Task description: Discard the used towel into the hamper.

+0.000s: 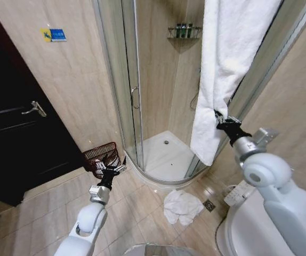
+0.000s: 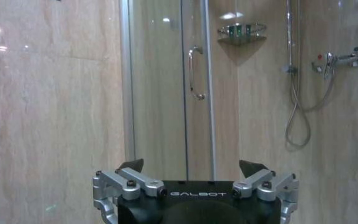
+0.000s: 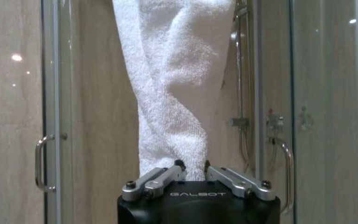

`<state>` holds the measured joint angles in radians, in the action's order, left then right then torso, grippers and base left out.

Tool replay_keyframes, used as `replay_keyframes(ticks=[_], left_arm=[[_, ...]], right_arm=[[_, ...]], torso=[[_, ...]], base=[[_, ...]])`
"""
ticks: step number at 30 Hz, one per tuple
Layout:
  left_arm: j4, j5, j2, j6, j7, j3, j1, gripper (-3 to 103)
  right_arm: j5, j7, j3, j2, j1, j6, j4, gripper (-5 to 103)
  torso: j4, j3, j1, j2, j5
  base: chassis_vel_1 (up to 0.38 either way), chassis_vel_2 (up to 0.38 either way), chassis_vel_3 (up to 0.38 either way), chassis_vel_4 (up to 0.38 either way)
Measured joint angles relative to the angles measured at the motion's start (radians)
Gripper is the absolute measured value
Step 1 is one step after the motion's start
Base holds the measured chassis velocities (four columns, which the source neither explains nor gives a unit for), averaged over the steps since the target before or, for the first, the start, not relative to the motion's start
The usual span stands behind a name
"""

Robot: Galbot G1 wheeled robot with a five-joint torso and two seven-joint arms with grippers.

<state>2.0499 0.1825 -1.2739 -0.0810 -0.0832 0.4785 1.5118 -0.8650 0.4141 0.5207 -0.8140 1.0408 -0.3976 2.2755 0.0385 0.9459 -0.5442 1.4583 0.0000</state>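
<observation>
Head view showed the right tool (image 1: pixel 220 120) raised partway up a white towel (image 1: pixel 225 64) that hung down the glass shower enclosure (image 1: pixel 137 96), while the right wrist view gave the closer detail: the right tool (image 3: pixel 190 169) had its fingers drawn together on a gathered part of the towel (image 3: pixel 166 84), the cloth rising straight up from between them. The hamper (image 1: pixel 102 156) stood on the tiled floor (image 1: pixel 41 213) just beyond the left tool (image 1: pixel 115 166), against the wall beside the enclosure's curved base and well apart from the right tool (the head camera supplied this; neither wrist camera took it in). The left arm reached low and forward, and in the left wrist view the left tool (image 2: pixel 191 168) had its fingers spread wide apart, gripping nothing, pointed at the tiled wall and the glass door with its door handle (image 2: pixel 195 72). That same view carried the shower hose (image 2: pixel 297 102) and mixer tap on the far wall, past the glass. From the head, a second white cloth (image 1: pixel 180 206) lay crumpled on the floor below the right tool, near a floor drain (image 1: pixel 209 205), with a toilet (image 1: pixel 238 234) close to the right arm. A corner shelf (image 1: pixel 184 32) of bottles hung high inside the enclosure, above both tools.
</observation>
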Motion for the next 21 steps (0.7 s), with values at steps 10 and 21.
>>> replay_keyframes(ticks=[10, 21], left_arm=[[0.018, 0.009, 0.005, -0.005, 0.001, 0.013, 0.011, 100], [0.021, 0.031, 0.017, -0.008, 0.002, 0.023, 0.004, 100]], right_arm=[[0.091, -0.006, 0.004, -0.092, 0.128, 0.020, 0.041, 5], [0.118, 0.007, -0.023, -0.189, 0.196, 0.006, 0.049, 5]], torso=[[-0.0001, 0.000, 0.000, 0.000, 0.0001], [0.0000, 0.000, 0.000, 0.000, 0.0000]], base=[[0.000, 0.000, 0.000, 0.000], [0.000, 0.000, 0.000, 0.000]])
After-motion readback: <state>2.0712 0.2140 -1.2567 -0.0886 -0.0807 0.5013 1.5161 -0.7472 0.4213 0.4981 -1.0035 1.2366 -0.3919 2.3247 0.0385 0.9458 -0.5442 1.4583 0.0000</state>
